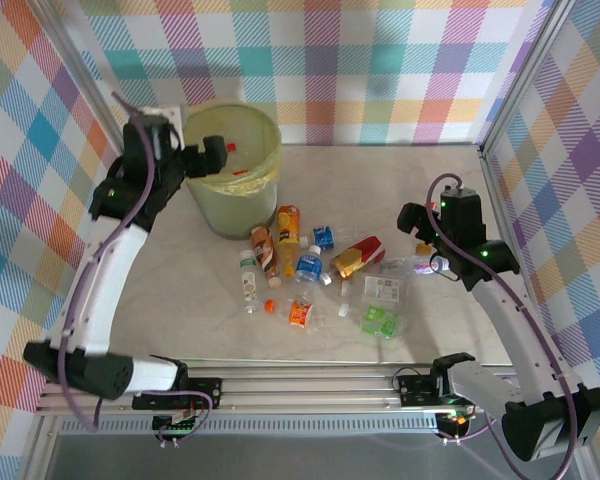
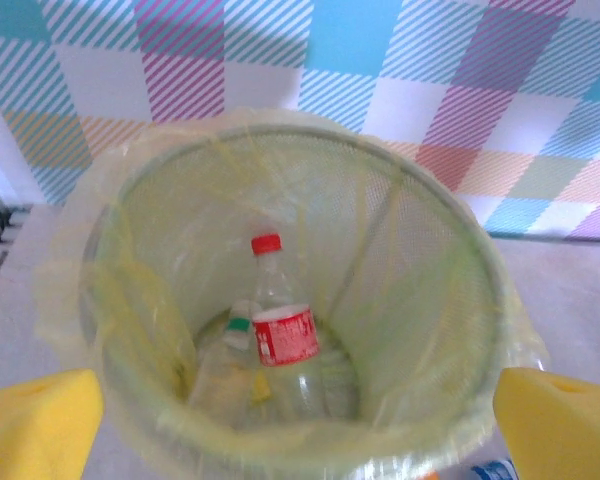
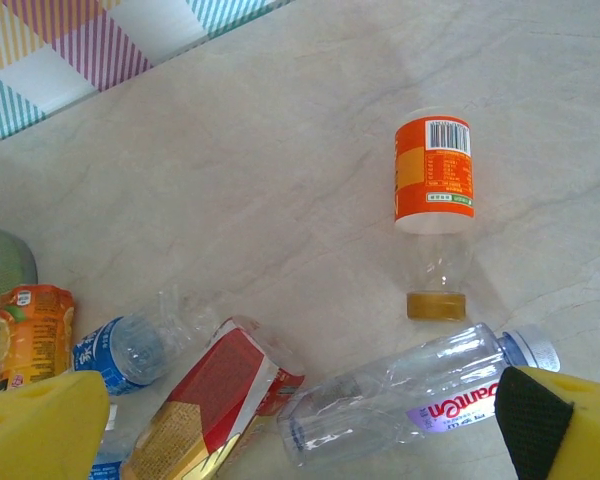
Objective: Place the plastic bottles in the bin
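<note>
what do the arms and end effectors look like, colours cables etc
Both the left arm and right arm have white tubular links between chunky black joints, with a purplish cable looped along each. Small green lights glow on the right arm. The left end effector and right end effector are black, with yellow fingers.
</note>
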Controlling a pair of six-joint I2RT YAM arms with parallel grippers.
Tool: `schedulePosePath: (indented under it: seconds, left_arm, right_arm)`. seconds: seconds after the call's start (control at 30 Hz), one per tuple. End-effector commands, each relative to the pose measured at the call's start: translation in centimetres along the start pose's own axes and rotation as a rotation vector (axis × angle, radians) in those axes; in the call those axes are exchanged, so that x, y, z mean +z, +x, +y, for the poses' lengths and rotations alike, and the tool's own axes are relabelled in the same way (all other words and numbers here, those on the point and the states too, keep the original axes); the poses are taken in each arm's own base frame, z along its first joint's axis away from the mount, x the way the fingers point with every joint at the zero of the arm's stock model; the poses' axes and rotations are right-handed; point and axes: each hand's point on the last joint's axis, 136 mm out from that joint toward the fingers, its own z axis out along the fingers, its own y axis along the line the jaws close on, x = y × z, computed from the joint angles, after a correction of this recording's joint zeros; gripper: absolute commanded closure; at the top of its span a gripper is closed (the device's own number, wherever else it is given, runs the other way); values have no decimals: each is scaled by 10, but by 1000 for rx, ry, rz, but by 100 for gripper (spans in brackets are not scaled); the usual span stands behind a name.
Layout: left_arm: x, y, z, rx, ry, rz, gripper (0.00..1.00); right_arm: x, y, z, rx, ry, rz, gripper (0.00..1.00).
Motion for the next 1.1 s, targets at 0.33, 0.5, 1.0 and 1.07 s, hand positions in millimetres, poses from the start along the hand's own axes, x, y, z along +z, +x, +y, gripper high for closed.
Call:
schedulePosePath:
  seconds: [0.33,0.5,1.0,1.07]
  left_arm:
    - [-44,137,31,-446,42,16,0]
    - [-33,189,28,-505,71,133,0]
    - [13,290,-7,-387,50,339,1]
    - [18,303,-11,-359,38,370,2]
  right_arm:
    - [2,12,4,20,-39,22,0]
    - [7,18,4,62,-50,29,0]
    - [19,23,2,74,-17,67,0]
    - [20,24,1,75,-14,71,0]
